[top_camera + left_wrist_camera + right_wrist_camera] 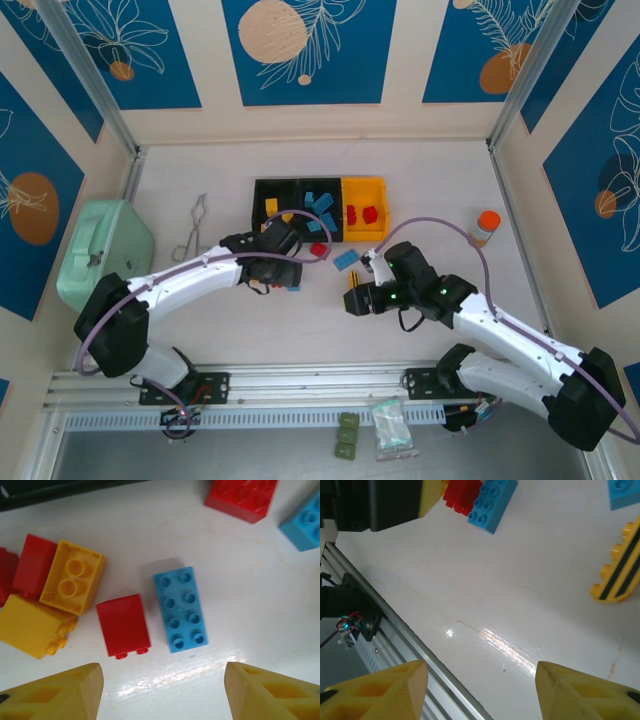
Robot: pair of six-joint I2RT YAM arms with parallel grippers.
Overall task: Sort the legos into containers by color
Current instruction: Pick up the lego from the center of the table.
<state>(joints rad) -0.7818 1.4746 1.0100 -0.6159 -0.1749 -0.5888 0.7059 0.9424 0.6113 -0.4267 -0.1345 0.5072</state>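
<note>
Left gripper [162, 687] first: its yellow fingers [60, 692] are spread wide along the bottom of the wrist view, holding nothing. It hangs over a long blue brick [181, 609], with a red brick [123, 625] lying just beside that on its left. Further left is a cluster: a yellow brick [72, 577] turned hollow side up, touching another yellow brick [32, 625] below it and a second red brick [34, 565] on its left. Up in the top right corner sit a bigger red brick [241, 497] and a pale blue brick [305, 522]. The right gripper [480, 692] is just as wide apart with nothing in it, over bare white table [530, 605]; a yellow piece with black stripes [617, 570] lies at the right edge of its view. From overhead, a loose blue brick [346, 258] lies just above the right gripper in the frame. Beyond stand three joined bins: the left black bin [275, 181] has yellow bricks in it, the middle black bin [320, 181] blue ones, the yellow bin [385, 205] red ones. Tongs [190, 230] and a mint-green box [100, 250] lie off to the left, and an orange-capped bottle [486, 228] stands on the right.
</note>
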